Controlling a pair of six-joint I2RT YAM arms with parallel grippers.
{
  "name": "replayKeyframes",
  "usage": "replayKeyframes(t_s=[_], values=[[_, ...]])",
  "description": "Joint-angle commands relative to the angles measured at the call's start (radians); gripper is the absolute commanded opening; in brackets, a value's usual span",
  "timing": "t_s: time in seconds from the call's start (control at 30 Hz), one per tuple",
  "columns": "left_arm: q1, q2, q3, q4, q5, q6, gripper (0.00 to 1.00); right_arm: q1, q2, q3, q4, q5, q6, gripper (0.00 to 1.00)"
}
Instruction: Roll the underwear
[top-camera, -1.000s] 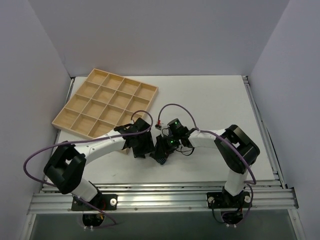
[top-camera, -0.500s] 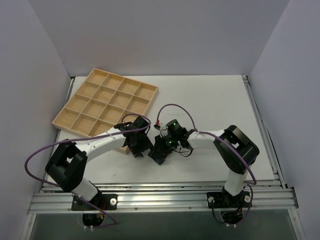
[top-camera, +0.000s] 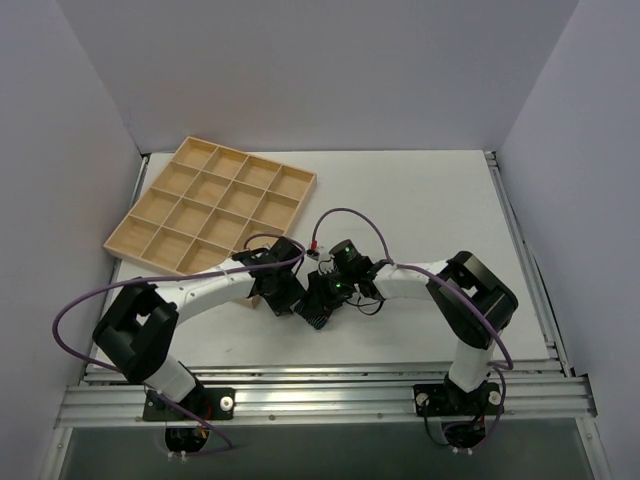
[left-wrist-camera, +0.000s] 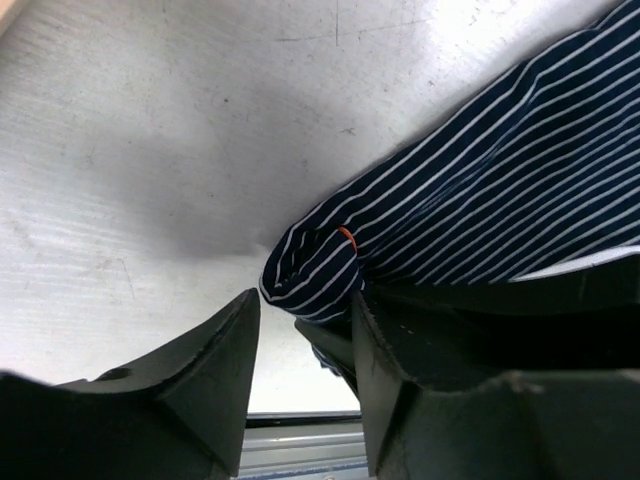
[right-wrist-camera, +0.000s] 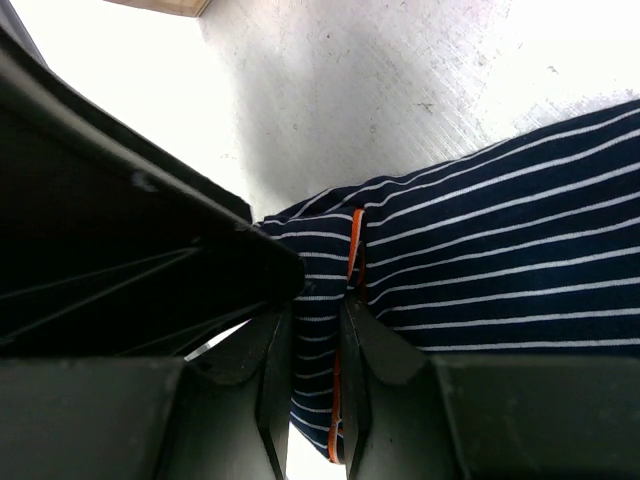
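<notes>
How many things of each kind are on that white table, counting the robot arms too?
Robot arms: 2 (left, right)
Wooden tray: 1
Striped underwear: 1
Total: 4

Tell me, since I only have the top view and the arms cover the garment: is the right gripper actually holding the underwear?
Observer: Yes. The right wrist view shows the right gripper closed on a fold of the striped underwear, with its orange seam running between the fingers.
Operator: And the left one?
Observer: The left gripper is open. Its jaws stand apart on either side of a folded corner of the cloth.
</notes>
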Motion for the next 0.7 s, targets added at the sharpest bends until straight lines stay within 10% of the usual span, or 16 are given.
replayKeyframes(t_s=[0.0, 0.3, 0.67], values=[[-0.012, 0.028, -0.001, 0.037, -0.015, -0.112, 0.49, 0.019, 0.009, -0.028, -0.038, 0.082, -0.006, 0.02], [-0.026, 0.084, 0.029, 0.017, -0.02, -0.135, 0.46, 0.034, 0.005, -0.04, -0.025, 0.082, 0.013, 0.03], [-0.034, 0.117, 0.014, 0.007, -0.011, -0.163, 0.02, 0.039, -0.063, -0.046, -0.07, 0.171, 0.028, 0.22]])
